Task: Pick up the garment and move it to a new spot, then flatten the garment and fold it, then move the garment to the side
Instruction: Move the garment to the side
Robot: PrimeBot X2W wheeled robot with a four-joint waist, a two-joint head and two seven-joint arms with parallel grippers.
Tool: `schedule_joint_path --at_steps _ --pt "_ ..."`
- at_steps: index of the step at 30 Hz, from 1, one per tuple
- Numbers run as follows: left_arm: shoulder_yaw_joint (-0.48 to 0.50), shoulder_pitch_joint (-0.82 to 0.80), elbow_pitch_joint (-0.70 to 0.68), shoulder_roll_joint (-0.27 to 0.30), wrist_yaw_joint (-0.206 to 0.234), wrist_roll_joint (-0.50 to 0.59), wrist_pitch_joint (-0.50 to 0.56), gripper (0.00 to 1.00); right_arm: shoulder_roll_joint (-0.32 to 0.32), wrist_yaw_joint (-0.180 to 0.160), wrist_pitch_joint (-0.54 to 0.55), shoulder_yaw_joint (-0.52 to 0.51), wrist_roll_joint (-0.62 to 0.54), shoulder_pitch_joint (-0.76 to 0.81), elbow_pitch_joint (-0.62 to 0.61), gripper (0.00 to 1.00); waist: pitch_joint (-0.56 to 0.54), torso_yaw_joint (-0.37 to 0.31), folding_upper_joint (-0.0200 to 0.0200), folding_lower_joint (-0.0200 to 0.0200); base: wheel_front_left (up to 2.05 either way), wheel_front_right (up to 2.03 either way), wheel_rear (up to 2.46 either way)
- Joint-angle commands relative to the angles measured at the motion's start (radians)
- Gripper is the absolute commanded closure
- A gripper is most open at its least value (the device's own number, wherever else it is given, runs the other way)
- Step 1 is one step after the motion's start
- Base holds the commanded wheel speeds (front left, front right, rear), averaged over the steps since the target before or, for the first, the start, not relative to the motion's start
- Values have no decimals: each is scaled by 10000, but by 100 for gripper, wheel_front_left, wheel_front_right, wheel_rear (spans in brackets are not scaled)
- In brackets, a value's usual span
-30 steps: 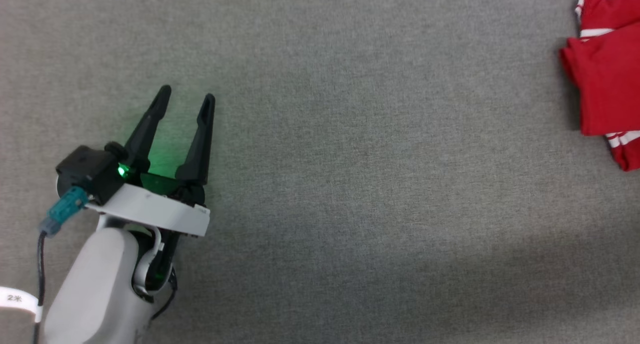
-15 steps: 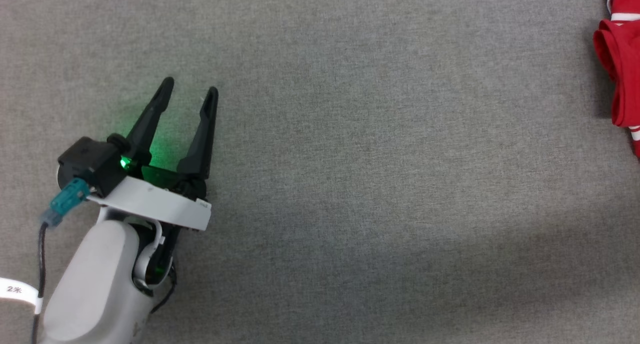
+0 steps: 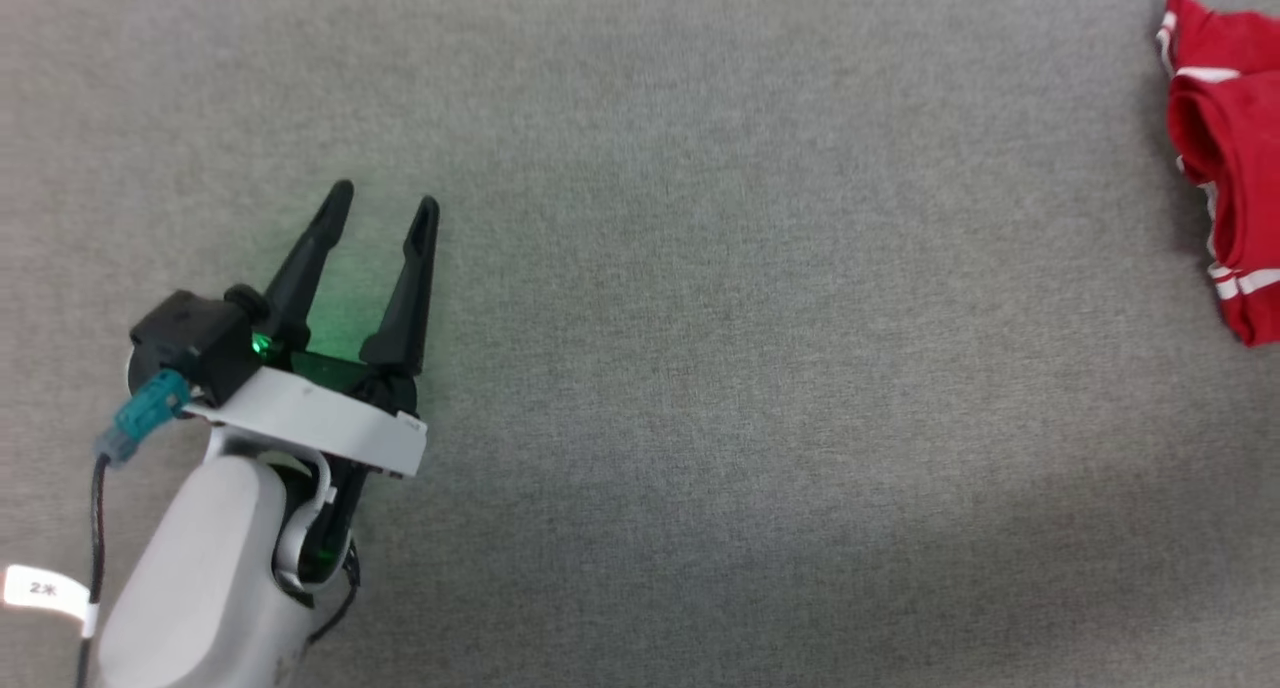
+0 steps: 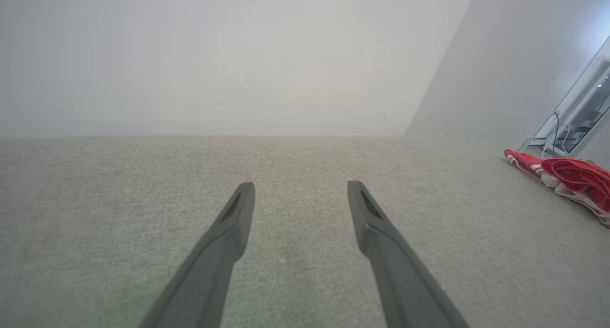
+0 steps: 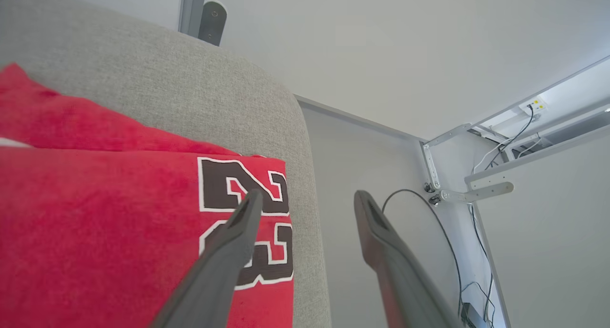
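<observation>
Jersey [image 5: 119, 213] in red, its black, white-outlined 23 facing up, lies folded at the edge of the grey fabric-covered bench [image 5: 190, 80], directly under the right claw [image 5: 309, 194]. That claw's two dark fingers stand wide apart and grip nothing. In the right wrist view one finger crosses the numeral and the other hangs past the bench's rounded corner. Whether the first finger touches the cloth I cannot tell. The left claw [image 3: 385, 197] is likewise spread and empty, low over bare bench, with a green light [image 3: 262, 345] glowing at its base. The jersey sits well apart from it, far off to its right, showing red-and-white striped trim.
</observation>
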Motion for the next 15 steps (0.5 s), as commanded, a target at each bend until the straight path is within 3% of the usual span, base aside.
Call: schedule_joint_path --at_steps 1,15 --pt "45 222 53 -60 -26 -60 10 0 109 -11 -212 53 93 -174 -15 0 -532 77 -1 0 0 0 0" --pt "567 1530 408 -268 -26 -139 10 0 1004 -11 -2097 -133 977 1278 -673 0 -2787 460 -1 0 0 0 0"
